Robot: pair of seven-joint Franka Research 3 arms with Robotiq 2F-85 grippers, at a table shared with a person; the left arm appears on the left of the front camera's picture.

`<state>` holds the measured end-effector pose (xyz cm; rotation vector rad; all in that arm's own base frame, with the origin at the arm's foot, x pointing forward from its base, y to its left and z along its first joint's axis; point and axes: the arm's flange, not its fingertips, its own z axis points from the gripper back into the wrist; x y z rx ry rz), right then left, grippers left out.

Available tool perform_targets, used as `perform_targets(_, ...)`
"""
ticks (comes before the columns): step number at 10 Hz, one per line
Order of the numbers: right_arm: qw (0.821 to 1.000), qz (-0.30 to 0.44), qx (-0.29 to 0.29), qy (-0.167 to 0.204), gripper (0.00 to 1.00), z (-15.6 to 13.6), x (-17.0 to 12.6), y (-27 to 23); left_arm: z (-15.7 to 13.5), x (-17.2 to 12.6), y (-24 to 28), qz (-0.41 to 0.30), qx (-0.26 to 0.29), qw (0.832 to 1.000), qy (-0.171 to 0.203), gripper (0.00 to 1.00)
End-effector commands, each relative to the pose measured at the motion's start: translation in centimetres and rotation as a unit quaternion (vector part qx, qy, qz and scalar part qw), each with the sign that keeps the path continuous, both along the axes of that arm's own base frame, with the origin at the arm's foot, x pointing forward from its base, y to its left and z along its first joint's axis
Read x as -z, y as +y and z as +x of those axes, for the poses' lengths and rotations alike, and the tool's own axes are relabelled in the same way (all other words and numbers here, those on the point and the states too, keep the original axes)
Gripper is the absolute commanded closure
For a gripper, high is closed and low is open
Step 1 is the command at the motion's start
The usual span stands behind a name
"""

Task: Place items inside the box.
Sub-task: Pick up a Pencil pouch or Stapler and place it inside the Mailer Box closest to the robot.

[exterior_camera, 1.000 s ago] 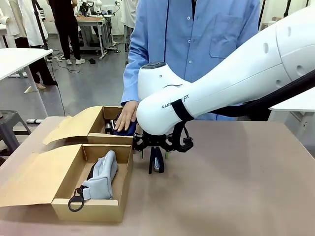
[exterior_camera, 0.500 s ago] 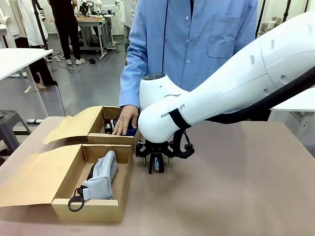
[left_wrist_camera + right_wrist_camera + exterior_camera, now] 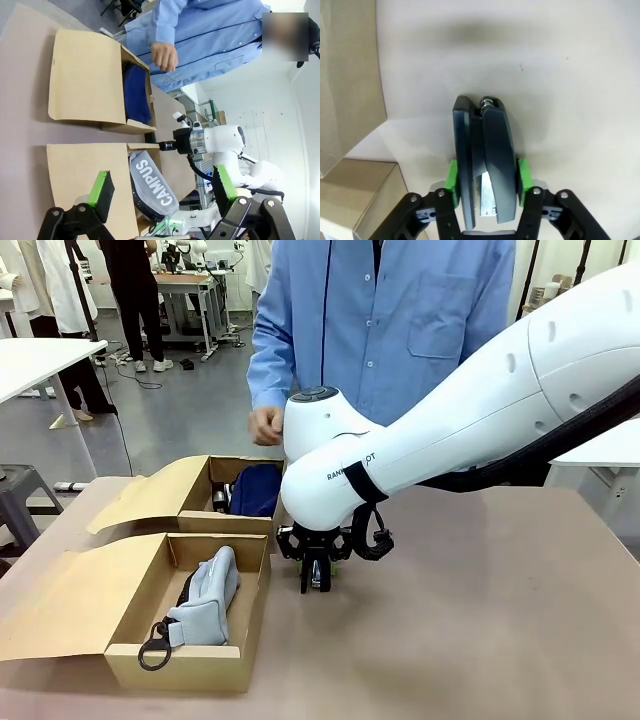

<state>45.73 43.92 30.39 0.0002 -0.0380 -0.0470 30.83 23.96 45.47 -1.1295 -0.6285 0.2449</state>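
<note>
A black stapler (image 3: 482, 150) stands on edge on the brown table, and the green pads of my right gripper (image 3: 486, 175) are shut on its two sides. From the front, this gripper (image 3: 316, 562) and the stapler (image 3: 316, 580) sit just right of the near cardboard box (image 3: 180, 665). That box holds a light blue pouch (image 3: 205, 600). The far box (image 3: 190, 502) holds a navy pouch (image 3: 255, 490). My left gripper (image 3: 162, 187) hangs open and empty, off to the side of both boxes, pointing nearly level toward the light blue pouch (image 3: 150, 185) and the navy pouch (image 3: 136, 92).
A person in a blue shirt stands at the far side, one hand (image 3: 265, 425) raised above the far box. Both boxes have open flaps (image 3: 60, 605) spread to the left. Bare table (image 3: 480, 620) stretches to the right of my right arm.
My right gripper's fingers have come together on the stapler. The person's hand has left the navy pouch in the far box and risen to waist height.
</note>
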Motion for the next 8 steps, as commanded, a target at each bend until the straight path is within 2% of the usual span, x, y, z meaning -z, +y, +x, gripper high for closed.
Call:
perform_targets(1,1.0,0.001,-0.007,-0.015,1.0,-0.5,0.0,-0.6,0.0,-0.1,-0.1,-0.004,0.0,1.0,-0.015,0.0)
perform_targets(4,1.0,-0.001,-0.001,-0.02,1.0,-0.6,-0.8,-1.2,0.0,-0.1,-0.1,-0.004,0.0,1.0,-0.015,0.0)
perform_targets(5,1.0,0.013,-0.009,-0.017,1.0,-1.0,-2.4,-2.2,0.0,-0.1,-0.1,-0.004,0.0,1.0,-0.015,0.0)
perform_targets(6,0.999,0.033,-0.029,0.019,1.0,-2.4,-5.7,-4.1,0.0,-0.1,-0.1,-0.004,0.0,1.0,-0.015,0.0)
perform_targets(8,0.995,0.047,-0.056,0.064,1.0,-8.1,-13.7,-9.5,0.0,-0.1,-0.1,-0.004,0.0,1.0,-0.015,0.0)
